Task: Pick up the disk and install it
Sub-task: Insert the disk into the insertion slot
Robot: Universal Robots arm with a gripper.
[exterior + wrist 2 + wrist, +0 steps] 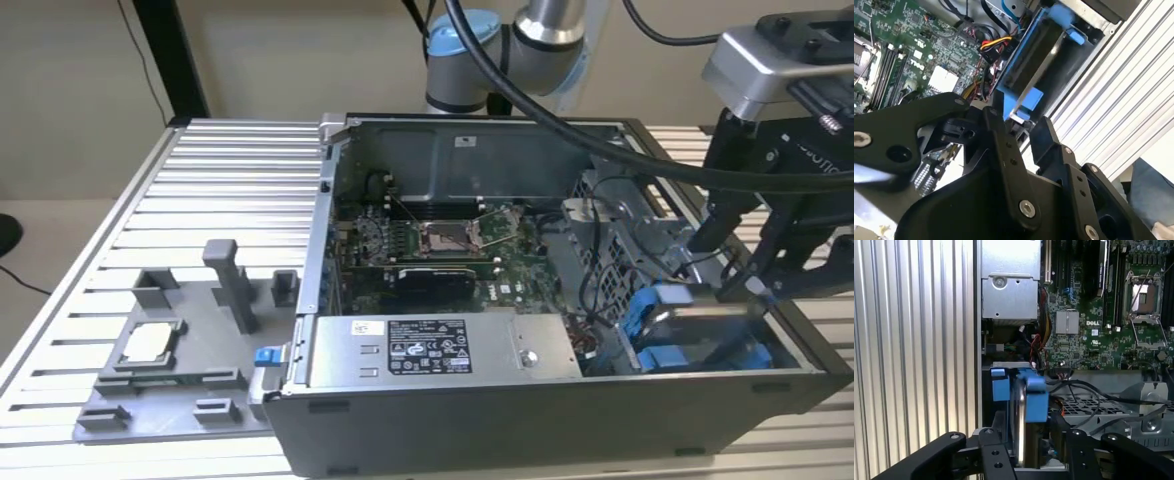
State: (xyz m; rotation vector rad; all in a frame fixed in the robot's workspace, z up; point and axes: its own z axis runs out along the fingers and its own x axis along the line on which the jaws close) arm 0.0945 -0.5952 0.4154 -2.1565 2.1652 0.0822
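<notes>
A: Starting big: slotted table [214, 180] with the open computer case [534, 420] lying on it, we agree?
B: We do. Then the gripper [1029, 437], over the case's end at the exterior view's right
A: Fingers?
B: Open and off the disk [1021, 405], we'd say. It stands on edge in its blue frame, low inside that end, just beside the case wall

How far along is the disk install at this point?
Done: the pick-up and letting go, since the gripper is open and off the disk, leaving it on edge in its blue bracket. Now: the disk is down inside the computer case, in its corner on the exterior view's right. Left: full seating, which cannot be confirmed from these views.
</notes>
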